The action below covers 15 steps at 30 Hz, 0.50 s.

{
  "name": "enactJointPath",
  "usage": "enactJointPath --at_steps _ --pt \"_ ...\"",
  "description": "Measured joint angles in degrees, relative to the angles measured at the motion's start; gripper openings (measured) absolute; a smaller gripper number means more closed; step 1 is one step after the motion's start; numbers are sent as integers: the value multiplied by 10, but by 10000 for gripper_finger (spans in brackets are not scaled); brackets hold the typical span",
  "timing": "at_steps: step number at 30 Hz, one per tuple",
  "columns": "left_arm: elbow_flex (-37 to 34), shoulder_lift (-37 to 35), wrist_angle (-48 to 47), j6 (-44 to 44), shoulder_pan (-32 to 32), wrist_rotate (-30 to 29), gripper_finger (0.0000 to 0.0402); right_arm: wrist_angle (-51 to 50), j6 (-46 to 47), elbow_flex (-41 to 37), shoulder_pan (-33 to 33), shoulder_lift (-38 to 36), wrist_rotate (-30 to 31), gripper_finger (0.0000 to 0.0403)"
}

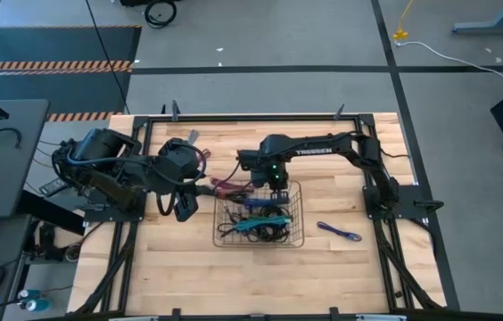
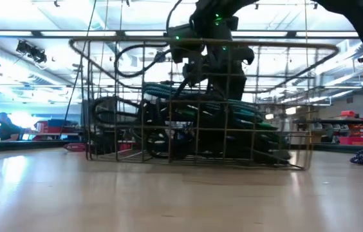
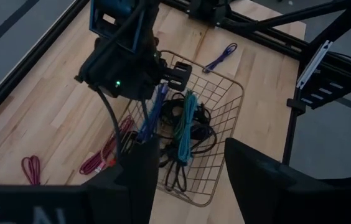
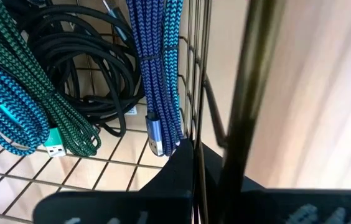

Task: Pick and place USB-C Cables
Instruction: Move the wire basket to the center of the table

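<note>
A wire mesh basket [image 1: 292, 239] stands mid-table and holds several USB-C cables: a blue bundle [image 4: 160, 81], a teal-green one [image 4: 26, 106] and black coils [image 4: 94, 56]. My right gripper [image 4: 191, 163] points down, shut, at the basket's far wall [image 4: 195, 93], just beside the blue bundle's plug end [image 4: 155, 138]; the wall's wire shows between its fingers. A purple cable [image 1: 339, 232] lies on the table right of the basket. Magenta and red cables [image 3: 104, 155] lie to the basket's left. My left gripper [image 3: 191, 180] hangs open, high above the table left of the basket. My right gripper's shut fingertips [image 4: 182, 168] stand against the basket's far wall, next to the blue bundle's plug end. I cannot tell whether they touch the cable.
The table is bare wood inside a black metal frame [image 1: 372, 152]. Free board lies near the front edge [image 1: 260, 285] and right of the basket. A small red cable [image 3: 31, 168] lies toward the left side. The basket's rim [image 2: 201, 44] stands well above the table.
</note>
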Motion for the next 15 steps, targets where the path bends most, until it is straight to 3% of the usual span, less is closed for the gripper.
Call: enactJointPath --at_steps 10,15 --pt "0 0 0 6 0 0 188 55 1 -36 0 -45 -12 5" --pt "0 0 0 3 0 0 188 68 -1 -37 8 -62 6 50"
